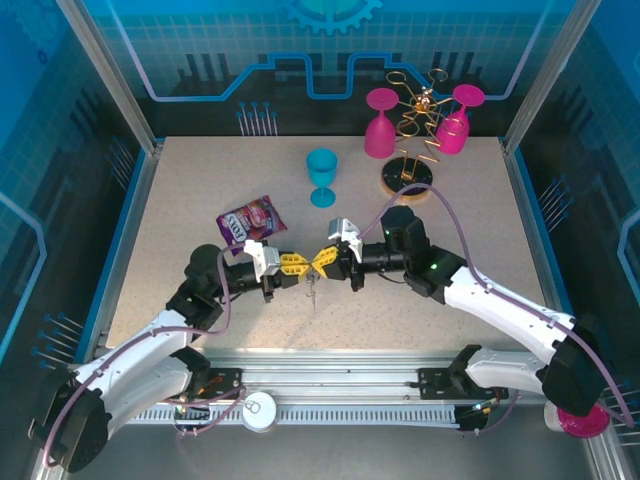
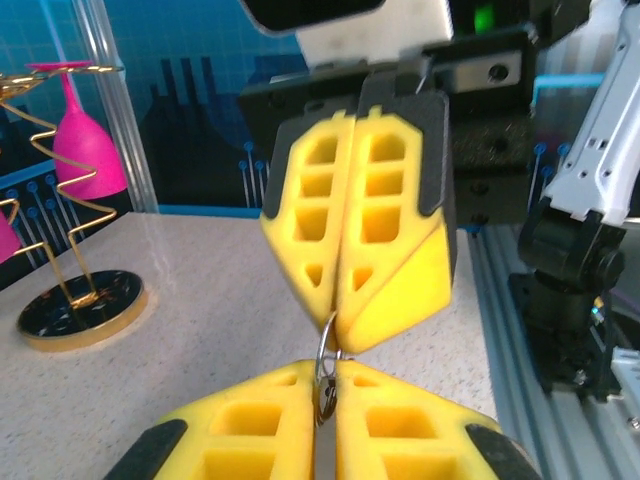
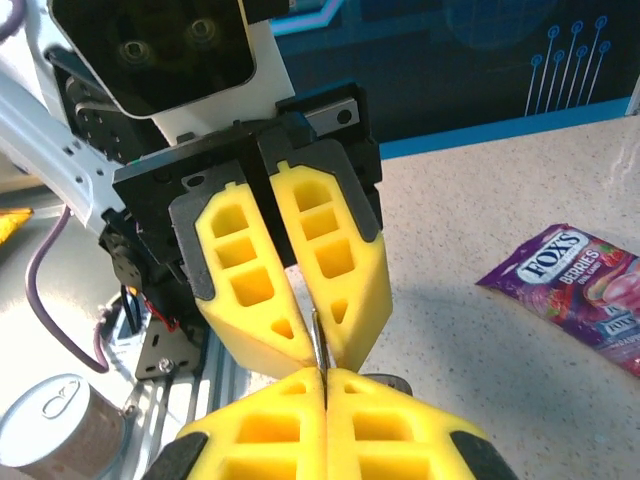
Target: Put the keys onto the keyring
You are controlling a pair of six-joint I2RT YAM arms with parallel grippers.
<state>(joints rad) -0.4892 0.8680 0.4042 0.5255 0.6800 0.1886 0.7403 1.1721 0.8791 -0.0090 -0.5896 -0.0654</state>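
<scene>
Right gripper clamps the keyring (image 2: 326, 350); left gripper is closing on it.

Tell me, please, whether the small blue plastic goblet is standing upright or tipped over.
Upright: the small blue plastic goblet stands on its round foot, bowl opening upward, on the speckled beige table.

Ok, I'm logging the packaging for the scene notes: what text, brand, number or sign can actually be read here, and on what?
"FOX'S": white brand lettering on the purple candy bag lying on the table, read from the right wrist view.
"BERRIES": just below the brand name on the same bag.
Smaller print lower on the bag: too blurred to read.
In the top view the bag's lettering other than the brand name is too small to make out.
Nothing else carries readable text or numbers.
</scene>
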